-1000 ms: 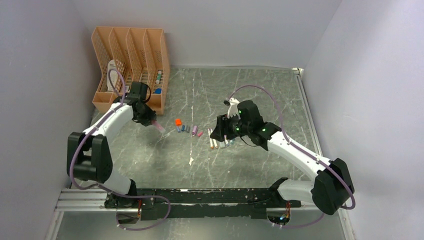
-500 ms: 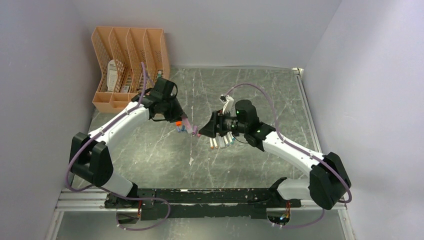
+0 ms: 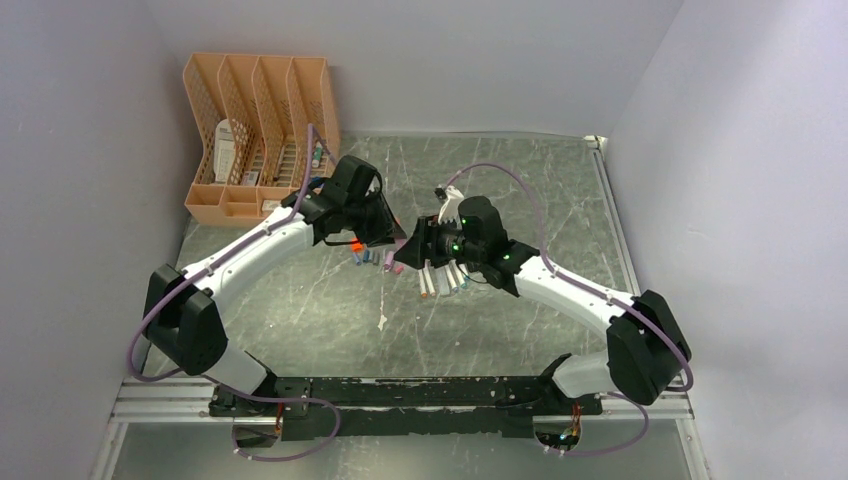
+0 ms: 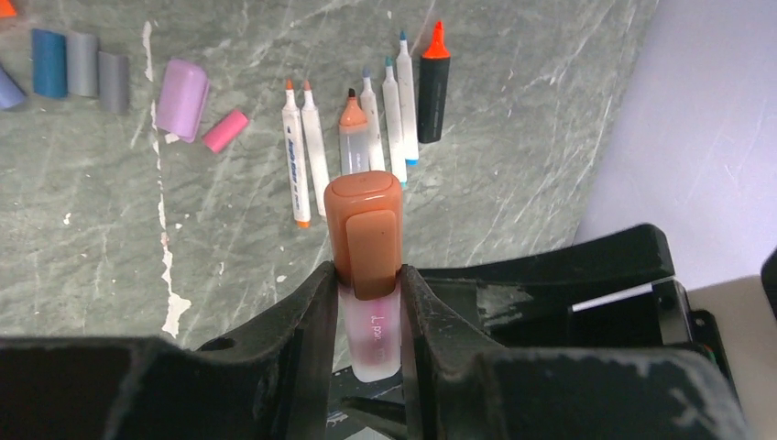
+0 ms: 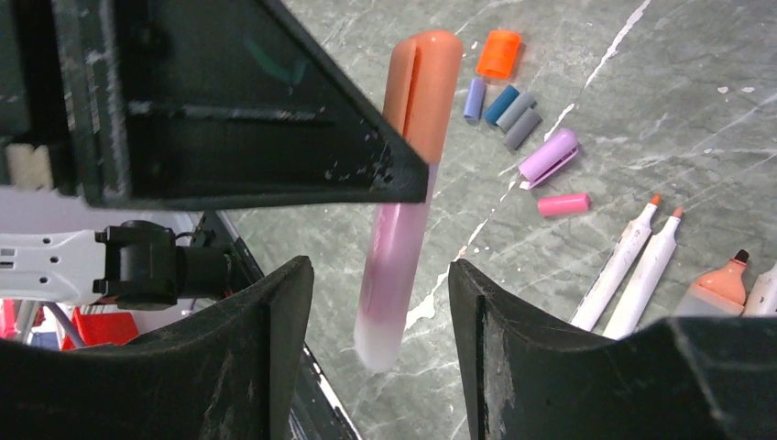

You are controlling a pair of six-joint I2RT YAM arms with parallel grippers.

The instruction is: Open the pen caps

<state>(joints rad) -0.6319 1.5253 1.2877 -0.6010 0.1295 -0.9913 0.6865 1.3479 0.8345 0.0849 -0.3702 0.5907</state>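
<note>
Orange cap (image 4: pixel 365 229) tops a pink pen (image 4: pixel 374 335) gripped by the left tool (image 4: pixel 366 280) — right tool (image 5: pixel 376 271) open, straddling it without touching.

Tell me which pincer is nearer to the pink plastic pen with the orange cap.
Left. The left pincer clamps the pen; the right pincer stands open around its bare end.

Grey marbled tabletop (image 3: pixel 480 330), pale lilac walls (image 3: pixel 450 60), orange file rack (image 3: pixel 260 100) far-left.
</note>
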